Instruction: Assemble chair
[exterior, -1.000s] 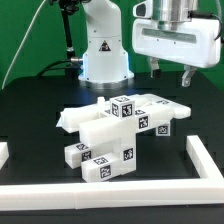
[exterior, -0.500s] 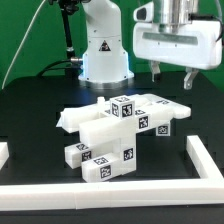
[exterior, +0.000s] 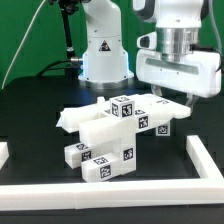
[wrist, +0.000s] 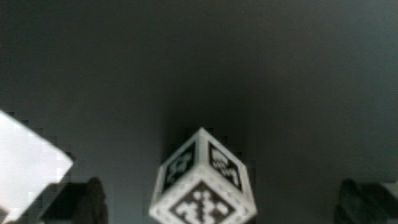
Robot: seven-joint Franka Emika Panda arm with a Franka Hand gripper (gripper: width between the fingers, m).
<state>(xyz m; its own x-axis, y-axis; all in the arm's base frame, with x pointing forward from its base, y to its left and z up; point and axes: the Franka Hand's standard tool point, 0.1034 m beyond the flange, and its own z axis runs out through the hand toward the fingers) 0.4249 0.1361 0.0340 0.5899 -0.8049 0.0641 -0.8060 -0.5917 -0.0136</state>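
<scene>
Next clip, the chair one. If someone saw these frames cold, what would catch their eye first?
Probably the heap of white chair parts with black-and-white tags, piled mid-table on the black surface, several already joined. Next, the big white gripper hanging open and empty just above the pile's edge on the exterior view's right. In the wrist view, one tagged block stands out sharply against the dark table.

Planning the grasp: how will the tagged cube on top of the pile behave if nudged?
The cube looks stiff, blocky plastic, so it likely won't flex. Flat faces suggest sliding, not rolling. Perched atop the pile, it may topple off.
</scene>
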